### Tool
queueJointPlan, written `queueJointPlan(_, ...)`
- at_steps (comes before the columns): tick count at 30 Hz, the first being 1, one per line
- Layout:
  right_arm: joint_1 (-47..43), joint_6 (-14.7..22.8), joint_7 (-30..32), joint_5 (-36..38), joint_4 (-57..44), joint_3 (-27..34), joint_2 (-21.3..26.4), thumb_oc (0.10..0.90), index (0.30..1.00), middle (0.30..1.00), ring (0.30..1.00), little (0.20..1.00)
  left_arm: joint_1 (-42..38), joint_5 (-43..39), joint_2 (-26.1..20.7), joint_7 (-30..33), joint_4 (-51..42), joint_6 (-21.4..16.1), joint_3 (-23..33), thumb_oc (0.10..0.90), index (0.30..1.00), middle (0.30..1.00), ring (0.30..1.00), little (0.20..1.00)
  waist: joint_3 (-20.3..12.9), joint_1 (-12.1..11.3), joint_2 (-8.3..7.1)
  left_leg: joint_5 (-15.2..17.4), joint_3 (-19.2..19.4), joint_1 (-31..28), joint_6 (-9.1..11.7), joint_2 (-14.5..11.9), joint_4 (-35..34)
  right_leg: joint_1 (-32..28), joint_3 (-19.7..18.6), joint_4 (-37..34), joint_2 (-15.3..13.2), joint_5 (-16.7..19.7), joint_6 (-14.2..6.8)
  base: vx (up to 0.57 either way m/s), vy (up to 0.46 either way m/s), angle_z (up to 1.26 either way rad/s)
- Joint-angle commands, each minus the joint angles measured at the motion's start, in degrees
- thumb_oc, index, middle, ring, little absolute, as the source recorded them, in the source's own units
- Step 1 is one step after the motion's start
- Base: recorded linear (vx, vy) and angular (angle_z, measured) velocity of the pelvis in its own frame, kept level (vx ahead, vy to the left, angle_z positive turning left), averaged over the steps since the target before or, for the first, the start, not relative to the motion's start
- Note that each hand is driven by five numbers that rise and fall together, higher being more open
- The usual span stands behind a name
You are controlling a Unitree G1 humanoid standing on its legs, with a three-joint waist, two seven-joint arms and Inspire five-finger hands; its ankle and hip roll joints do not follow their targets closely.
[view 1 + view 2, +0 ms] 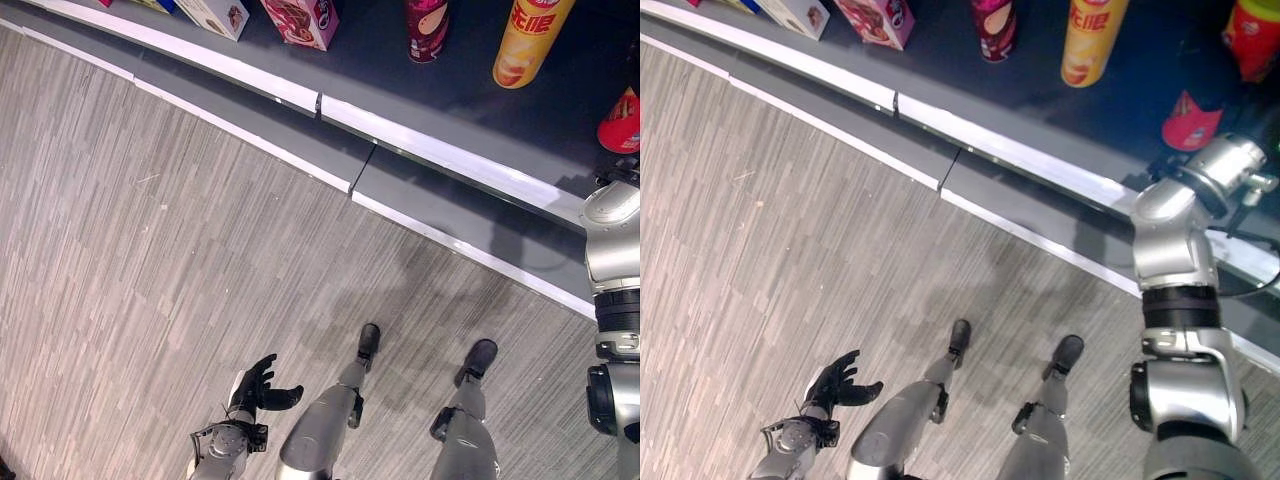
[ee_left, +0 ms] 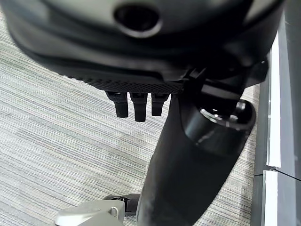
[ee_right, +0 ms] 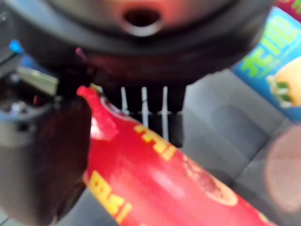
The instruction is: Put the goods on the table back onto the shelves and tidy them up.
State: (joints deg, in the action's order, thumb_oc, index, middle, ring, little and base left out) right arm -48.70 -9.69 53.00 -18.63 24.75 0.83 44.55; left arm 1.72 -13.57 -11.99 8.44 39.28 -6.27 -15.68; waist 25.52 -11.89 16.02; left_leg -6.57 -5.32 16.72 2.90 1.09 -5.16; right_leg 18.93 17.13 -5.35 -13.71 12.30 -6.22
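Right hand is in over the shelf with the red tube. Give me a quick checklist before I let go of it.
1. Right hand grip on the red tube: thumb and fingers close round it in the right wrist view. Ok.
2. Tube resting on the shelf: contact not visible. Cannot tell.
3. Tube upright: it runs slanted across the wrist view; true tilt unclear. Cannot tell.
4. Neighbours: yellow tube and dark red tube stand upright farther along the shelf. Ok.
5. Left hand: hangs open and unloaded low over the floor, away from the shelf. Ok.
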Motion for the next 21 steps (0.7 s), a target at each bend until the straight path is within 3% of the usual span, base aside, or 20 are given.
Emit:
queueJointPlan(1,-7.23,2.98,5.6,-0.97,-2.1,-0.54,6.24,0.8,0.9,0.9,0.9,0.9,0.58,-2.09,-4.22,2.75,0.36,-1.8,-4.19,0.8,0.9,0.9,0.9,0.9,-3.87,-0.95,-0.97,1.02,-0.9,2.87,2.63,0.69,0.16,-5.59,-1.04,2.86,-4.42,-7.12,-7.33,0.0,0.0,0.0)
queueJointPlan(11,-5.72,3.91,6.46,2.48,-1.17,0.84,4.3,0.8,0.9,0.9,0.9,0.9,-0.02,-1.65,-4.74,3.08,-0.03,-1.68,-4.89,0.8,0.9,0.9,0.9,0.9,-4.06,-0.59,-1.84,1.09,-0.8,2.35,2.73,0.45,0.16,-6.15,-0.78,2.32,-4.41,-6.75,-7.44,-0.01,-0.001,0.0)
queueJointPlan(17,-5.11,10.44,6.07,15.11,0.2,4.29,-1.85,0.8,0.9,0.9,0.9,0.9,-0.3,-2.23,-4.57,3.51,0.05,-1.27,-5.53,0.8,0.9,0.9,0.9,0.9,-3.71,-0.4,-2.13,1.12,-0.51,2.44,2.72,0.42,0.16,-6.17,-0.64,2.07,-4.45,-6.44,-7.46,-0.01,0.004,0.0)
queueJointPlan(21,-3.42,11.8,4.95,17.52,0.2,4.98,-3.87,0.8,0.9,0.9,0.9,0.9,-0.3,-2.48,-4.35,3.35,0.31,-0.94,-5.53,0.8,0.9,0.9,0.9,0.9,-3.4,-0.12,-2.46,1.12,-0.22,2.47,2.74,0.25,0.16,-6.08,-0.52,2.01,-4.46,-6.32,-7.44,0.0,0.0,0.0)
